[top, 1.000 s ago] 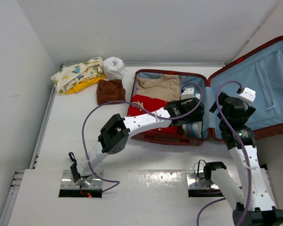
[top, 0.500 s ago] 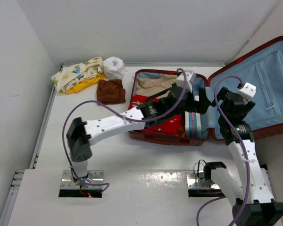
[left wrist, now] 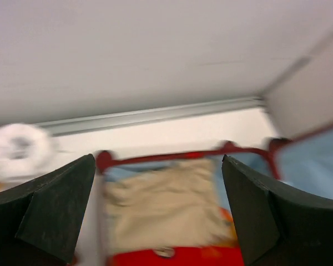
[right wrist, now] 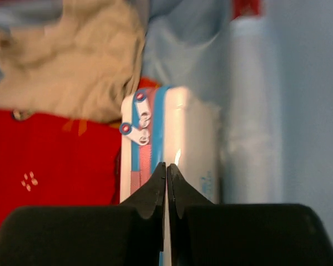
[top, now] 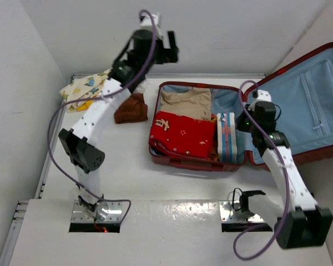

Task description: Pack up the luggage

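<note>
- White tabletop (top: 127, 183) and bare white walls are being shown from above, and the packing is being judged as partly done.
- At the right of the table, the luggage (top: 188, 163) is being kept open, with its blue-lined lid being leaned back towards the right wall.
- At least four things are being held in its base. A beige shirt (top: 184, 102) is lying at the far end and a red cloth (top: 183, 134) at the near end. A white-and-blue pouch (top: 226, 137) is lying along the right side, with an orange-brown cloth showing between it and the red cloth.
- Loose items are being left outside. A patterned cloth (top: 86, 88) is lying at the far left corner, and a brown cloth (top: 130, 106) is lying just beside the luggage. A white bundle (left wrist: 19, 152) is being seen only as a blur in the left wrist view.
- The step in hand is being read as the fetching of the next loose item, since the left arm is being held high above the far edge of the table.
- For the next move, a descent onto the brown cloth is probably being called for. A firm pinch on a fold and a carry over the rim would then be needed.
- The left pincer (left wrist: 158, 166) is being held wide apart; nothing is being gripped or touched.
- The right pincer (right wrist: 166, 169) is being held with its fingers pressed together and nothing between them. It is being hung above the zip end of the pouch, and whether contact is being made cannot be told.
</note>
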Controlling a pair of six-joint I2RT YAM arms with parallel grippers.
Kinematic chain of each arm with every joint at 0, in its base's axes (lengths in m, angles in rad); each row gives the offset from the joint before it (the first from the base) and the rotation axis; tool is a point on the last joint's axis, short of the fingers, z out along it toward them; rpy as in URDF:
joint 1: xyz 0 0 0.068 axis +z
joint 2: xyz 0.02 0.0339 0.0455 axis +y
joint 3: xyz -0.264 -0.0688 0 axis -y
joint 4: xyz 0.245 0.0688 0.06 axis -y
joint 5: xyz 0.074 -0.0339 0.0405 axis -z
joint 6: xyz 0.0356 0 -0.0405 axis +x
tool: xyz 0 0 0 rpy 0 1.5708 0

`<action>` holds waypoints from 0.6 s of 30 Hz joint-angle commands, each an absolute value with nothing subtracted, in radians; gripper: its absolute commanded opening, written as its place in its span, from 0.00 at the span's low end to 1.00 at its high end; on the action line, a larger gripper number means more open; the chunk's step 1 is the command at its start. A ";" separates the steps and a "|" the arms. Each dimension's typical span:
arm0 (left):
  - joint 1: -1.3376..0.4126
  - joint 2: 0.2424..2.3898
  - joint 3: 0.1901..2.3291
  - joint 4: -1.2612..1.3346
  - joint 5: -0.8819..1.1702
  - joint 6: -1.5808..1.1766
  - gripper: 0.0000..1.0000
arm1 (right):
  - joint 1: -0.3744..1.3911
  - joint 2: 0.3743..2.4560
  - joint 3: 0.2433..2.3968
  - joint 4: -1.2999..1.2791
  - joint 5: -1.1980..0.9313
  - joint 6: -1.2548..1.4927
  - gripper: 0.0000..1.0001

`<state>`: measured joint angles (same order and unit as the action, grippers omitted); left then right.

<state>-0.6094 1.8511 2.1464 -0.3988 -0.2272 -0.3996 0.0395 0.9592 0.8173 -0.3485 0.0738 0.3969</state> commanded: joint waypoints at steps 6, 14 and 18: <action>-0.269 2.040 2.281 -0.641 -0.092 -0.247 1.00 | 0.107 1.199 0.841 -0.337 -0.029 0.278 0.00; -0.198 2.255 2.361 -0.630 -0.026 0.125 1.00 | 0.084 1.281 0.876 -0.442 0.115 0.180 0.00; -0.176 2.342 2.395 -0.608 0.012 0.239 1.00 | 0.051 1.281 0.905 -0.506 0.147 0.155 0.00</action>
<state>-0.2012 2.3295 2.3283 -0.6449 -0.0338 0.0879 0.0879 1.2465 0.8963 -0.3794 0.0429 0.2180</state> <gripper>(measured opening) 0.997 0.002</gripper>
